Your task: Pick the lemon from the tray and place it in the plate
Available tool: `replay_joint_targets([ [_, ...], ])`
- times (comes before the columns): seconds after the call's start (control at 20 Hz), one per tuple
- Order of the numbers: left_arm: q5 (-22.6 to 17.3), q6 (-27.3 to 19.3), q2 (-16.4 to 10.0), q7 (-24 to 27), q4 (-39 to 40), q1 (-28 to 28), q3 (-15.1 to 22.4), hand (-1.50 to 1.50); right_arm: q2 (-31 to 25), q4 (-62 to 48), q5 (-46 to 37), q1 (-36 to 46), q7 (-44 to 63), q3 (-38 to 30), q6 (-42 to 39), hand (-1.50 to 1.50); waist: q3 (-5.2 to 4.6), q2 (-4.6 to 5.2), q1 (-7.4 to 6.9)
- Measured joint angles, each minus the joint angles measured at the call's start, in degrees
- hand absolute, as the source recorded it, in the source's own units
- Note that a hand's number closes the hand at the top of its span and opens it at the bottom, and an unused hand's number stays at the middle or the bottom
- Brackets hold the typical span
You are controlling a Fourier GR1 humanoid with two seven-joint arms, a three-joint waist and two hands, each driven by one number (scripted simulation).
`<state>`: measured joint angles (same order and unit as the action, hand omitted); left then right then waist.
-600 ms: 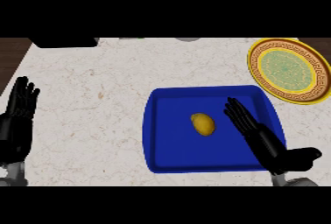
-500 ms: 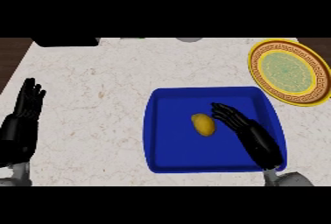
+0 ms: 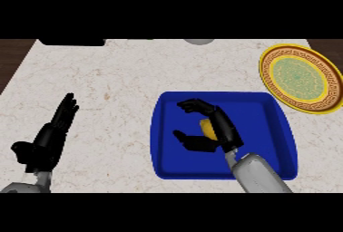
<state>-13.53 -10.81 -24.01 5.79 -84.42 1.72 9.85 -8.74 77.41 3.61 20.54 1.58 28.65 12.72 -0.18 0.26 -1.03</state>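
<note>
Fingers (image 3: 194, 106) and thumb of the right hand (image 3: 223, 132) curl round the lemon (image 3: 207, 128), which lies in the middle of the tray (image 3: 175, 158). It looks light, stiff and waxy, so likely slippery; best gripped across its middle. The plate (image 3: 295, 74) waits far right; the left hand (image 3: 48, 138) rests spread, near left.

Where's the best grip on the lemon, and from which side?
Probably its rounded body, from above and the right: the lemon lies low on the flat tray, clear of its walls. The right hand curls round it so, fingers at its far side, thumb nearer.
</note>
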Motion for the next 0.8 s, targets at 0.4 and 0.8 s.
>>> replay_joint_targets([
  [0.4,1.0,3.4,2.2,2.3,6.7,1.5,-1.3,0.0,4.1,-3.7,-10.7,-3.3,-7.2,2.6,8.3,-1.5,0.14,-0.22,1.04],
  [0.8,1.4,4.8,2.4,2.5,7.4,1.3,-2.9,0.0,-5.7,6.9,-18.8,-2.7,8.5,2.2,4.9,-1.5,0.1,-0.47,1.45],
])
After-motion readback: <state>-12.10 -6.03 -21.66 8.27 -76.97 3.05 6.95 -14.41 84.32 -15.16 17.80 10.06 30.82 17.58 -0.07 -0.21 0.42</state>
